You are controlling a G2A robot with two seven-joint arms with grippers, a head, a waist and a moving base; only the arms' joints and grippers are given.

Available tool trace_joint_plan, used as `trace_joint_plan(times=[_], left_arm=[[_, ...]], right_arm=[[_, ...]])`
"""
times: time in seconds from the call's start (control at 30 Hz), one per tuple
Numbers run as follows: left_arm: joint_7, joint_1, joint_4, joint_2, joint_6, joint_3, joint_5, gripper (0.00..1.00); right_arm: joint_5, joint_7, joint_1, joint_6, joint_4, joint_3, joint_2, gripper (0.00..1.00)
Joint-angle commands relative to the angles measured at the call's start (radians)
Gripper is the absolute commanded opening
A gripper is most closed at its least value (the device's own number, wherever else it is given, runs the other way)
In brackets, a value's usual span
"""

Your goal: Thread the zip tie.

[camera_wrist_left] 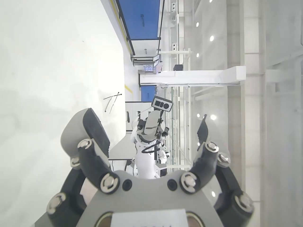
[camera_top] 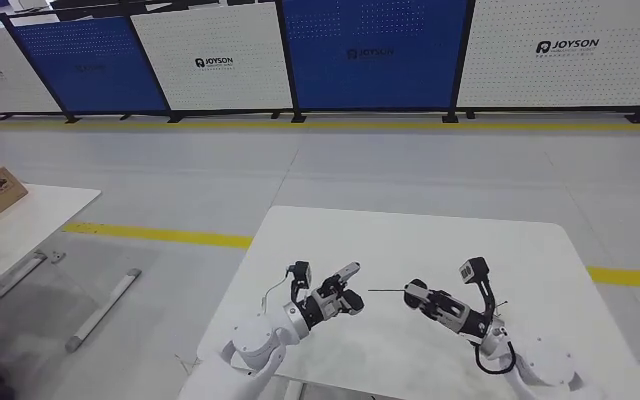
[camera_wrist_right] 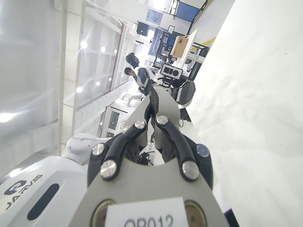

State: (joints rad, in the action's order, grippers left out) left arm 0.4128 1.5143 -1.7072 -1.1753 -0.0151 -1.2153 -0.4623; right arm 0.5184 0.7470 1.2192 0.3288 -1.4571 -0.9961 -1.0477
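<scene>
A thin black zip tie (camera_top: 386,291) sticks out level above the white table (camera_top: 420,240), pointing toward the left arm. My right gripper (camera_top: 411,293) is shut on its far end; in the right wrist view its fingers (camera_wrist_right: 163,100) are pressed together. My left gripper (camera_top: 352,285) is open a short gap away from the tie's free tip, facing it. In the left wrist view its two pads (camera_wrist_left: 95,128) stand wide apart with nothing between them, and the right arm shows beyond them.
Several spare zip ties (camera_wrist_left: 113,100) lie on the table near its right edge, beside the right arm (camera_top: 500,303). The table's far half is bare white surface. Blue and white partition panels (camera_top: 370,55) stand across the floor behind.
</scene>
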Motion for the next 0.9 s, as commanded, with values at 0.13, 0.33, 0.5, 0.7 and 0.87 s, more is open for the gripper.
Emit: trace_joint_plan(times=[0.13,0.33,0.5,0.7,0.87], left_arm=[[-0.004,0.0,0.0,0.0,-0.001,0.002,-0.003,1.0],[-0.004,0.0,0.0,0.0,-0.001,0.002,-0.003,1.0],[-0.004,0.0,0.0,0.0,-0.001,0.002,-0.003,1.0],[-0.004,0.0,0.0,0.0,-0.001,0.002,-0.003,1.0],[-0.004,0.0,0.0,0.0,-0.001,0.002,-0.003,1.0]], right_arm=[[-0.001,-0.001,0.0,0.0,0.0,0.0,0.0,0.0],[-0.001,-0.001,0.0,0.0,0.0,0.0,0.0,0.0],[0.004,-0.026,0.008,-0.009,-0.026,0.012,-0.008,0.0],[-0.021,-0.082,-0.012,-0.014,-0.021,0.056,-0.028,0.0],[-0.021,-0.082,-0.012,-0.014,-0.021,0.056,-0.028,0.0]])
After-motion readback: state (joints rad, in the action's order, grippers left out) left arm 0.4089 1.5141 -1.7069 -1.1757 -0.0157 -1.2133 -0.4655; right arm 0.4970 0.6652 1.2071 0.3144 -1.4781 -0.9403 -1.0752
